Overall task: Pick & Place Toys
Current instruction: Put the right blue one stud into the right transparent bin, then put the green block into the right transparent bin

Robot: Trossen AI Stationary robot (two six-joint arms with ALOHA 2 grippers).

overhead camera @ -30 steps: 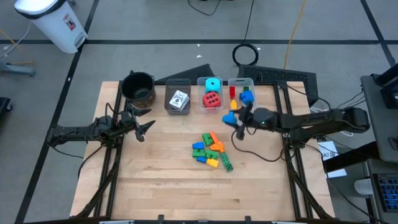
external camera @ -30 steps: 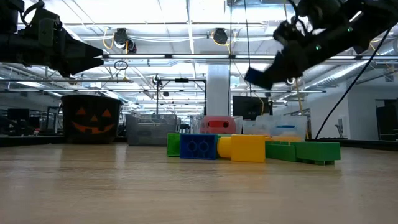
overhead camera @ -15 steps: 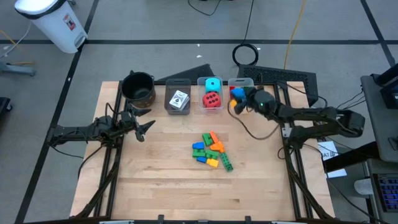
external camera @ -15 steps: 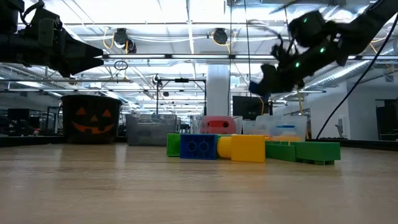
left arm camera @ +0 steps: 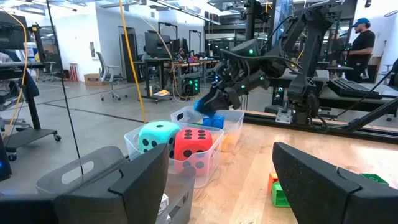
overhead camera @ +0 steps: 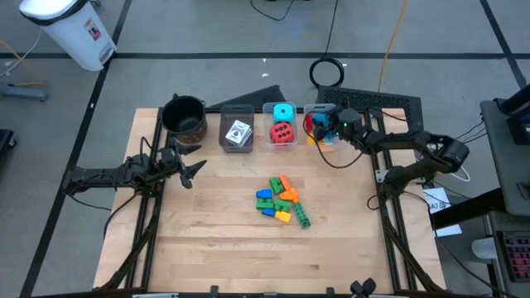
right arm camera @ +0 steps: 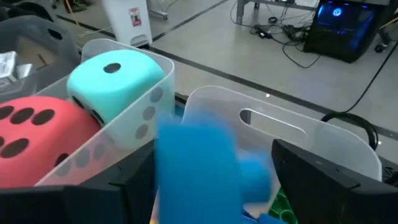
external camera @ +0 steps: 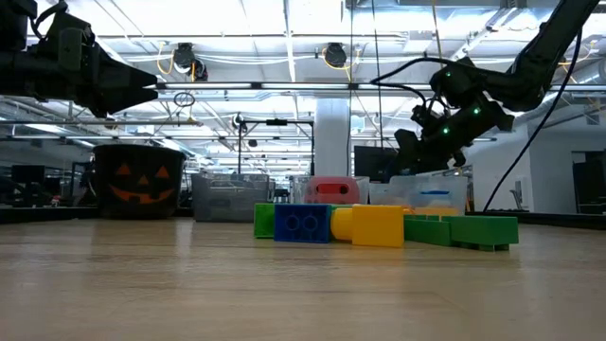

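- Toys are lying in a loose heap of bricks [overhead camera: 282, 199] at the middle of the wooden bench [overhead camera: 207, 240], green, blue, orange and yellow pieces touching one another.
- Right hand [overhead camera: 325, 126] is hovering over the clear bin [overhead camera: 320, 110] at the far right of the row along the bench's back edge; a blue brick [right arm camera: 205, 165] is showing blurred between its fingers, right above that bin's opening, and the fingers are opening to let go of the brick.
- Red and orange pieces are lying inside that same bin, partly hidden under the hand.
- Next bin [overhead camera: 281, 124] to the left is holding a red dotted cube [overhead camera: 282, 132] and a cyan dotted cube [overhead camera: 283, 112], touching each other.
- Grey bin [overhead camera: 238, 130] beside it is holding white square cards [overhead camera: 239, 133].
- Black round pot [overhead camera: 184, 115] is standing at the bench's back left corner, a pumpkin face showing on it in the low view.
- Left hand [overhead camera: 191, 168] is waiting above the bench's left side, its fingers spread apart and gripping nothing, well apart from the heap.
- A person [left arm camera: 360, 41] is standing in the room beyond the bench.
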